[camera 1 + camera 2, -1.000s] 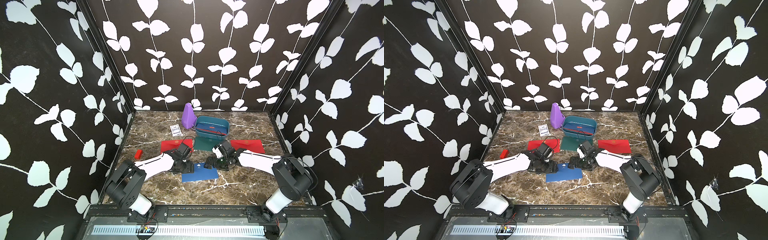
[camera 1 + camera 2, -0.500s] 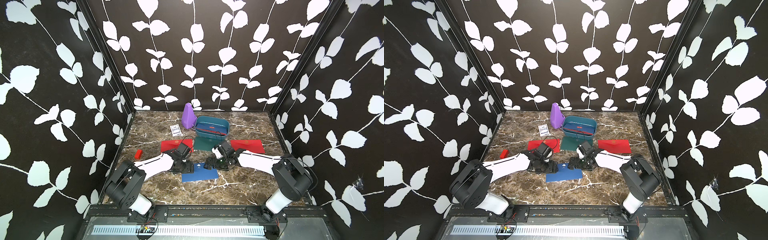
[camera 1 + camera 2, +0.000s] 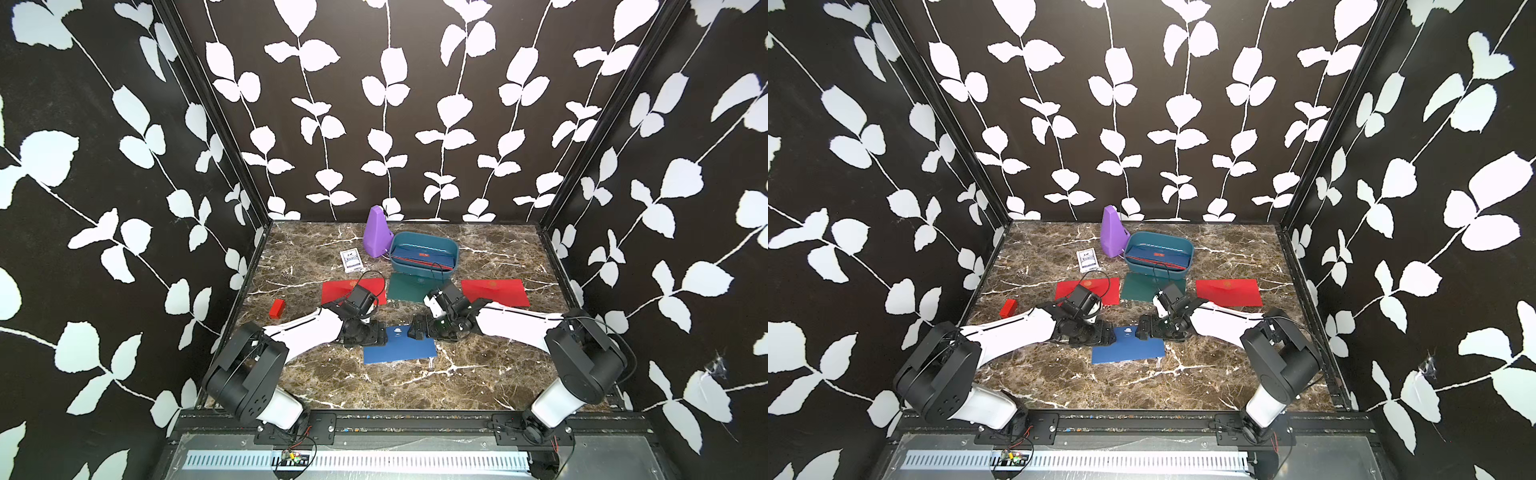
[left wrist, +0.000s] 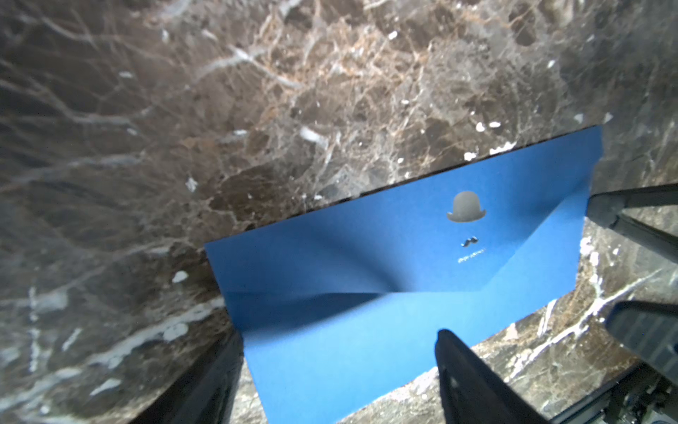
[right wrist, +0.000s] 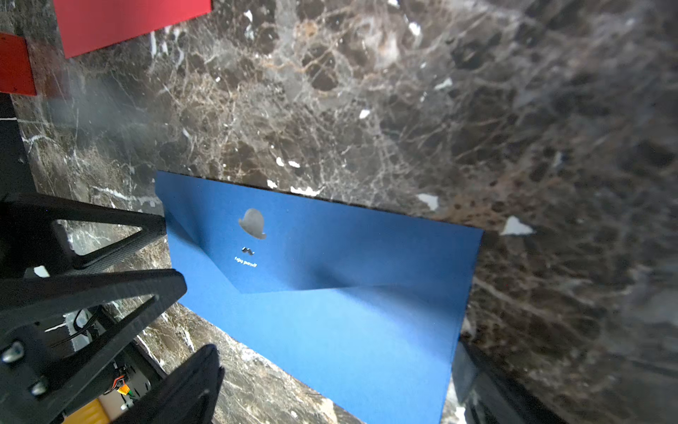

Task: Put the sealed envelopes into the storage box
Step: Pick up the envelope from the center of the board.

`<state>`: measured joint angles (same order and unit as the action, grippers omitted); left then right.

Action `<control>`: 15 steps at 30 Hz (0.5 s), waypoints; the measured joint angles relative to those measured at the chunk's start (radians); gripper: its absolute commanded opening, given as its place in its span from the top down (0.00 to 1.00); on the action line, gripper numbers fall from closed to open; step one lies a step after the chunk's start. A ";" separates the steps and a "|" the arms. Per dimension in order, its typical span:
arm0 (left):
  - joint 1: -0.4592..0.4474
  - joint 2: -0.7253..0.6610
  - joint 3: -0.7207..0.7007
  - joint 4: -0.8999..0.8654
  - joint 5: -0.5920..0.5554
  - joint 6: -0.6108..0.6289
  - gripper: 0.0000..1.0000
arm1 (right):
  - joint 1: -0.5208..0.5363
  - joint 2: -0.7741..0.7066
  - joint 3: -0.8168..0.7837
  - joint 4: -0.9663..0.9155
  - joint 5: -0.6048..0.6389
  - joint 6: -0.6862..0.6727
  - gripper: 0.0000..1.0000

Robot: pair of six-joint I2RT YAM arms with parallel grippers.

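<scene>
Blue envelope [image 3: 401, 353]: flat on table [image 3: 457, 374], flap [image 4: 403, 238] apparently lifted, well short of box [image 3: 415, 272].
Left gripper [image 3: 376, 334], right gripper [image 3: 415, 330]: at opposite ends, jaws spread wide, nothing held.
Risks: paper sliding or creasing under closing fingers; flap snagging box rim.

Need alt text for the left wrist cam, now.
A blue envelope with a silver hat-and-moustache emblem lies flap-up on the marble table. The left gripper's open jaws straddle one end; the right gripper sits at its edge.
</scene>
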<state>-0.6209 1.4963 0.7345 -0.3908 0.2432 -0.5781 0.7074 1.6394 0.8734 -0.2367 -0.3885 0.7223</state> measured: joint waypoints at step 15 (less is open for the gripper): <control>0.047 -0.012 -0.021 0.026 0.075 0.029 0.15 | 0.005 -0.001 -0.013 0.021 0.010 0.018 0.01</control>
<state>-0.5739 1.4841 0.7136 -0.3645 0.3180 -0.5488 0.7120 1.6382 0.8600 -0.2161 -0.3782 0.7406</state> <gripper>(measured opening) 0.847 0.989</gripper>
